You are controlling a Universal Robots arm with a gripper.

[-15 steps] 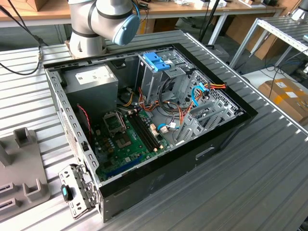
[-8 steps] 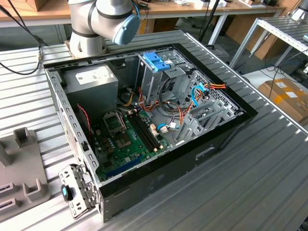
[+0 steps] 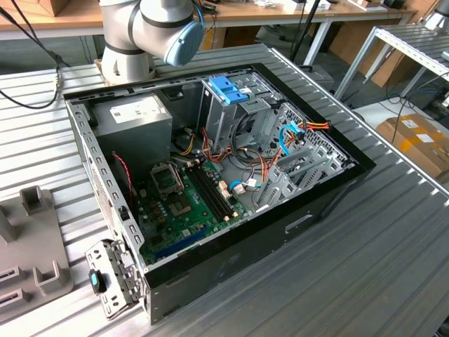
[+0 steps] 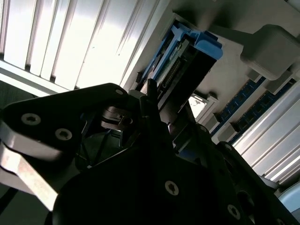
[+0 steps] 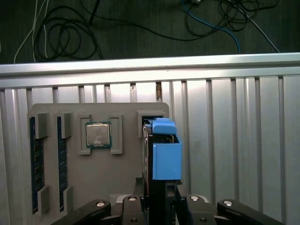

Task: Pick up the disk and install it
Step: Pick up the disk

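my gripper (image 5: 161, 199) pinches the disk (image 5: 165, 159), fingers pressed against its two sides in the first wrist view. the disk stands on edge in a slot at one edge of the grey tray (image 5: 126, 178), just beside the processor (image 5: 98, 135). the tray lies near the ribbed tabletop's (image 5: 234, 140) edge. the open computer case (image 3: 280, 232) sits mid-tabletop.

Ribbed metal table (image 3: 393, 267), wooden workbench (image 3: 270, 14) behind, cardboard box (image 3: 415, 140) on floor.

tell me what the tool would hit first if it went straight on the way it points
Most likely the grey tray under the disk, which is already between the fingers; the gap left is unclear.
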